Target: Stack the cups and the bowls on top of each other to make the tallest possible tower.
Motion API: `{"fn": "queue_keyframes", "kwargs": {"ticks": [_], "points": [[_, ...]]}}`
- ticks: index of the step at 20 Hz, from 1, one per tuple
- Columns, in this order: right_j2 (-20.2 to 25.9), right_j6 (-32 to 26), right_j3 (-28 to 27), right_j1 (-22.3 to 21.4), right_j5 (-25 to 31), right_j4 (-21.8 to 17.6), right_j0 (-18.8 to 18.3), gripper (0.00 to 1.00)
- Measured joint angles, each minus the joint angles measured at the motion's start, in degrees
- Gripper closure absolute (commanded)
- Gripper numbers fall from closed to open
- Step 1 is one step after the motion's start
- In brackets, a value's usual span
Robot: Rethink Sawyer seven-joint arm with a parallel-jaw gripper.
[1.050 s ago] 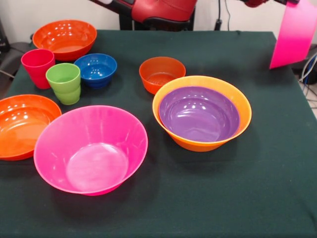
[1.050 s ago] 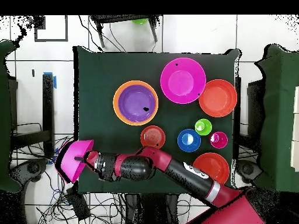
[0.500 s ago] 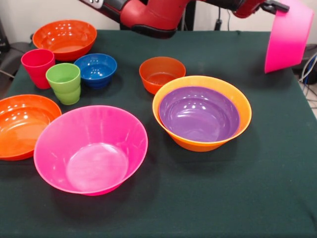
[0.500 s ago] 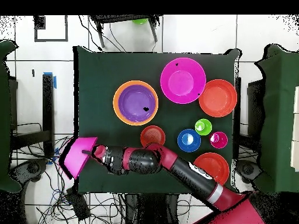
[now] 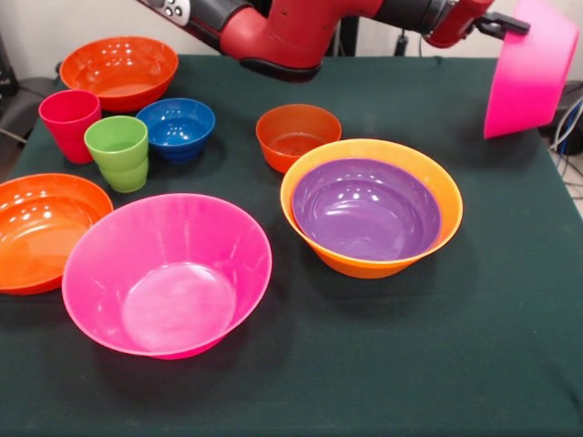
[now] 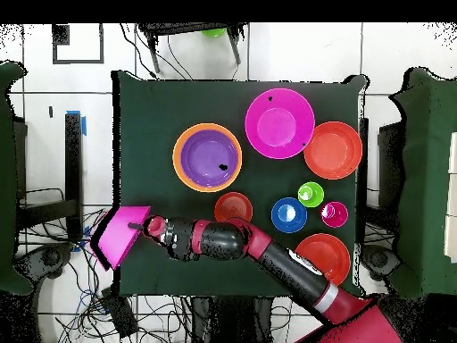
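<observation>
the gripper [image 5: 499, 24] clamps the rim of a hot pink bowl [image 5: 530, 68], tipped on edge over the table's corner; it has swung slightly inward since earlier; eight bowls in all, the purple bowl [image 5: 366, 208] nested in the orange bowl [image 5: 428, 182]; two cups [image 5: 117, 151].

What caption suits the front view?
Red robot arm holds a glossy hot pink plastic bowl tilted above the dark green table's corner.

Bowls [image 5: 167, 278] glossy smooth plastic; cups [image 5: 117, 151] matt plastic; table cover [image 5: 437, 364] dark green cloth.
</observation>
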Motion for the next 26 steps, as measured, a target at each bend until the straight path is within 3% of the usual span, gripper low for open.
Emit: {"fn": "queue_keyframes", "kwargs": {"ticks": [8, 15, 20, 26], "points": [[-0.6, -5.0, -1.4, 0.3, 6.9, 4.4, -0.5, 1.0], [-1.3, -11.9, -3.9, 0.0, 21.4, 8.6, -0.5, 1.0], [-1.8, -15.7, -5.4, -0.1, 27.5, 9.6, -0.5, 1.0], [-1.8, -18.9, -6.7, -1.1, 29.9, 10.0, -0.4, 1.0]]}}
